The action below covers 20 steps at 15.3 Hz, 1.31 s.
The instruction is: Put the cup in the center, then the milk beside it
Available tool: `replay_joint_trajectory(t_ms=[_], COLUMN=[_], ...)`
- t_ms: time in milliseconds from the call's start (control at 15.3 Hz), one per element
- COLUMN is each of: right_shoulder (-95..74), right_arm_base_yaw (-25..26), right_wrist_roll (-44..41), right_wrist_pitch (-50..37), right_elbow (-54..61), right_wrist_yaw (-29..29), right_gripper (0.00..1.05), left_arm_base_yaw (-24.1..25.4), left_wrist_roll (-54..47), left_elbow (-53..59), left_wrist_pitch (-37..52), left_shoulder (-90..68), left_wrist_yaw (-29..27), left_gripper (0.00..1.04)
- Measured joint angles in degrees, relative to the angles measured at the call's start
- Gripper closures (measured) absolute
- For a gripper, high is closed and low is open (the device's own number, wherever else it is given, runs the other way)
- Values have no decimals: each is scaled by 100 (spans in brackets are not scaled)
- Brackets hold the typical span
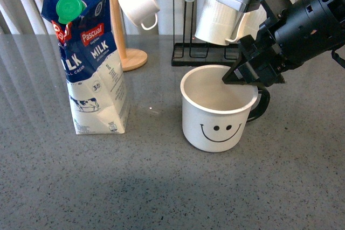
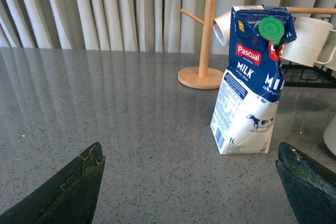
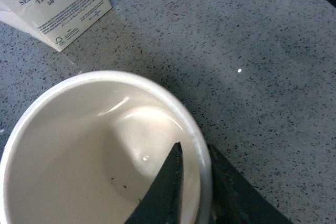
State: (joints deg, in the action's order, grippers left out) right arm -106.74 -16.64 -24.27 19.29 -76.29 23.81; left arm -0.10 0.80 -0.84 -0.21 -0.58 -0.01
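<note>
The cup stands at the middle of the desk, my right gripper clamped on its rim, so placement looks complete; next I release, then my wide, empty left gripper brings the milk, toward the left edge, beside it.

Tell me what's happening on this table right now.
The right gripper has its fingers clamped over the rim of the smiley cup, one inside and one outside, with the cup sitting on the table near its middle. The milk carton stands upright to the cup's left, untouched. The left gripper hangs open, facing it.
</note>
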Motion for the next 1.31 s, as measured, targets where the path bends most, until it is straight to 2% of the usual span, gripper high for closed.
replay_joint_trajectory(t_ms=[196,524,720,785,916,1113,1244,1309], right_shoulder=[4,299,699,1073,2149,2717,3954,4656], right_arm_base_yaw=[-24,33,337,544,964,1161,1580,1762], right_wrist_roll=[-94,-46,708,1185,2166,2553,3399,3713], right_wrist_pitch=[15,-339,-1231,-1788,-3036,-3609,-4444,-4625], right_elbow=[-2,-2,44,387,1624,2273,3541,4155], right_wrist_yaw=[-20,-15,-136,-260,-361,-455,-549,-778], right_gripper=[62,7,6,7,7,7,7,7], left_arm_base_yaw=[0,0,0,0,0,0,0,0], left_wrist_roll=[0,0,0,0,0,0,0,0], left_elbow=[0,0,0,0,0,0,0,0], left_wrist_pitch=[2,0,2,0,2,0,0,0], left_shoulder=[0,0,0,0,0,0,0,0], left_wrist_yaw=[0,0,0,0,0,0,0,0], left_gripper=[7,7,7,7,7,7,7,7])
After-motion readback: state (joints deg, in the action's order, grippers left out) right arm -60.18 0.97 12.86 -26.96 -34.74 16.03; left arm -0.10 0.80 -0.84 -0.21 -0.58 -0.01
